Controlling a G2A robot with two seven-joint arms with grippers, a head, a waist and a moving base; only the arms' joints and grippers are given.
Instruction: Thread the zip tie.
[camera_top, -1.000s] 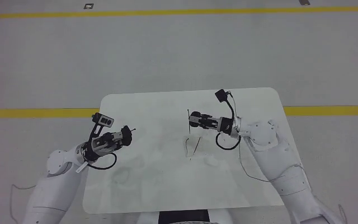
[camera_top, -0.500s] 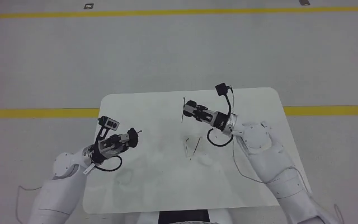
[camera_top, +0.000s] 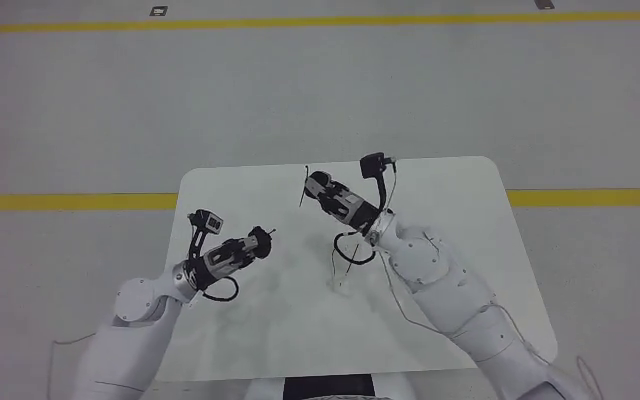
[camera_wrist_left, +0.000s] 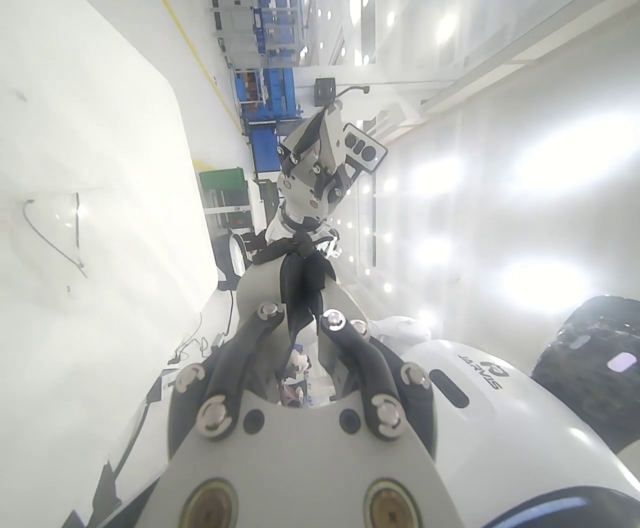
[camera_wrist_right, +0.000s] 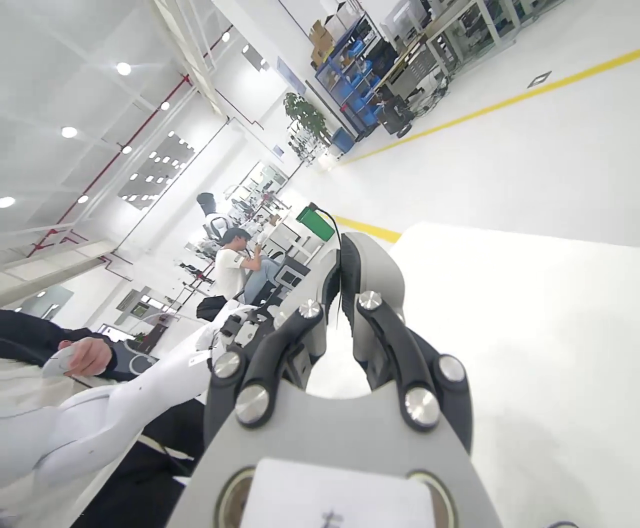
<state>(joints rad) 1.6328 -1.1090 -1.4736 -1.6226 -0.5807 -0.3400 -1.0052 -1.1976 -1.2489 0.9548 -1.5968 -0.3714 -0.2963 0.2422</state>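
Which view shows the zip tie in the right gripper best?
The right wrist view: the zip tie is close, pinched in the shut right gripper. The top view shows it as a thin line past both sides of the gripper. In the left wrist view it is too small to tell.

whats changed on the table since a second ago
The right end effector, shut on a zip tie, moved toward the table's far edge and to the robot's left. The left end effector advanced toward it, narrowing the gap. The loose zip ties on the table stayed put.
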